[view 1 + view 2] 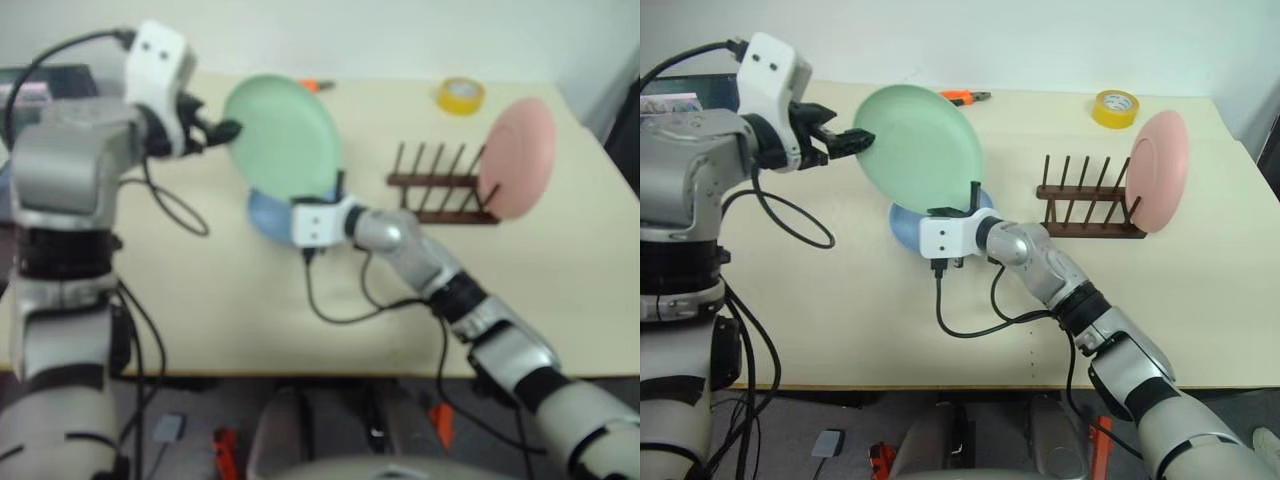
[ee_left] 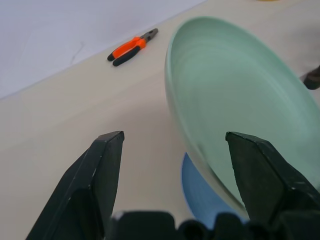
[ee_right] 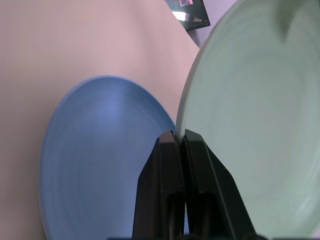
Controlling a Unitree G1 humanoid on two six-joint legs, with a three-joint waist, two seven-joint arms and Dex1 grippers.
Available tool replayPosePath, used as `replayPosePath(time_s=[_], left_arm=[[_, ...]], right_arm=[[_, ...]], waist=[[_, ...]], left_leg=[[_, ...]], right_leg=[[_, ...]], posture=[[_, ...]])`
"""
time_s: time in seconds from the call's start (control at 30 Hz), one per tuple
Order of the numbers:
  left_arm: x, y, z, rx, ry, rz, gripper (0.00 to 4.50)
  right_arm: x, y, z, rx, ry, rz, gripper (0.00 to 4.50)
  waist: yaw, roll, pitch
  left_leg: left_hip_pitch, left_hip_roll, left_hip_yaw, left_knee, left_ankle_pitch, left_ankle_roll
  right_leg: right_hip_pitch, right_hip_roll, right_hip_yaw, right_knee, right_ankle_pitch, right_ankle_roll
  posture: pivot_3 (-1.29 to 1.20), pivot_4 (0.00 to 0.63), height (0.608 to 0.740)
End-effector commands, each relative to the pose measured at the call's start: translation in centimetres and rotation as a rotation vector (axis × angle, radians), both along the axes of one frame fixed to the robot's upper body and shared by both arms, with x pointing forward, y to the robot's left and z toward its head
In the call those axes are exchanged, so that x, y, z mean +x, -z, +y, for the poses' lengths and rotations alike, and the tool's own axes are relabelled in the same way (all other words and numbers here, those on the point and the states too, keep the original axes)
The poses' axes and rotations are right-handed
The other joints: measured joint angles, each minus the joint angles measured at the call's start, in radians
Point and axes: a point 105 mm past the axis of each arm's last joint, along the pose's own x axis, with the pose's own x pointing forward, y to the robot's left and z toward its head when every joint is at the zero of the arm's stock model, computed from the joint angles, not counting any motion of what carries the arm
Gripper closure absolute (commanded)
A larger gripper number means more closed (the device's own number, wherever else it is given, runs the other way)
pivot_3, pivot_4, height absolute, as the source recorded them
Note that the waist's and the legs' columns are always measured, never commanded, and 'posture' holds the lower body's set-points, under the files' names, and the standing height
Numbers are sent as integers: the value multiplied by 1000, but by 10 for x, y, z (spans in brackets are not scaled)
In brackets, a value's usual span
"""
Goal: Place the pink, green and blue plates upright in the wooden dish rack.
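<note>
Clearly the right gripper [image 3: 180, 137] is clamped on the lower rim of the green plate [image 1: 920, 148], holding it upright above the table [image 1: 840, 310], its arm reaching forward and to the left. At the plate's other edge the left gripper [image 2: 172, 142] stands wide apart, its fingers either side of the rim. Beneath lies the blue plate [image 3: 100, 155], flat. Further right the pink plate [image 1: 1160, 170] stands upright in the wooden dish rack [image 1: 1085, 200].
</note>
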Motion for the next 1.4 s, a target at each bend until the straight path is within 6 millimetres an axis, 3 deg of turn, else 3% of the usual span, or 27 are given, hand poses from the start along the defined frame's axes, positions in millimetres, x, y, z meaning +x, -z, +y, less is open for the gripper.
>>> replayPosePath(time_s=[0.03, 0.13, 0.23, 0.33, 0.47, 0.63, 0.73, 0.93, 1.13, 1.27, 1.4], left_arm=[[-23, -40, 8, 24, 93, -160, 874], [-49, -53, 17, 59, 205, -263, 874], [-75, -59, 13, 87, 353, -350, 874], [-97, -56, 19, -8, 458, -380, 874], [-99, -38, 25, -47, 491, -345, 874], [-92, -17, 15, -59, 543, -286, 874], [-85, -10, 9, -62, 560, -264, 874], [-74, 1, 0, -65, 576, -229, 874], [-70, 10, -7, -68, 589, -208, 874], [-71, 13, -7, -71, 583, -197, 874], [-73, 21, -8, -73, 574, -180, 874]], right_arm=[[-1, -18, 1, 68, -19, -20, 4500], [-1, -30, -5, 159, -19, 38, 4500], [-3, -46, -10, 254, -35, 79, 4500], [-13, -76, -21, 369, -104, 90, 4500], [-21, -98, -33, 481, -147, 106, 4500], [-25, -128, -51, 675, -188, 176, 4500], [-23, -152, -74, 814, -200, 240, 4500], [-21, -194, -141, 1062, -231, 432, 4500], [-22, -206, -195, 1100, -214, 581, 4500], [-31, -203, -206, 1063, -227, 709, 4500], [-35, -183, -214, 1008, -186, 834, 4500]], waist=[[-2, 0, 0], [-4, 0, 0], [-1, 0, 0], [2, 0, 0], [4, -1, 0], [5, -3, -1], [6, -3, -1], [7, -3, -1], [6, -2, -1], [0, -2, -1], [0, -2, -1]], left_leg=[[0, 0, 0, 0, 0, 0], [0, 1, 0, -1, 0, 0], [0, 2, 0, -2, 0, 0], [0, 2, 0, -1, 0, 0], [2, 2, -1, -1, 0, 0], [4, 2, -1, 0, 0, 0], [4, 2, -1, 0, 0, 0], [3, 2, 0, -2, 0, 0], [4, 2, -1, -6, 0, 0], [4, 2, 0, -9, 0, 0], [8, 2, 2, -15, 0, 0]], right_leg=[[0, 0, 0, 0, 0, -1], [0, 0, 0, 0, -1, -2], [0, -1, -1, 0, -2, -4], [0, -1, -1, 0, -2, -4], [3, -1, -2, 0, -2, -4], [4, -1, -1, 1, -5, -9], [4, -1, -1, 1, -5, -10], [3, -2, -1, 1, -5, -10], [3, -2, -1, 0, -6, -10], [1, -1, 0, -1, -6, -10], [1, 0, 1, -1, -8, -10]], posture=[[0, 150, 740], [0, 150, 740], [0, 150, 740], [0, 150, 740], [0, 150, 740], [0, 150, 740], [0, 150, 740], [0, 150, 740], [0, 150, 740], [0, 150, 740], [0, 150, 740]])
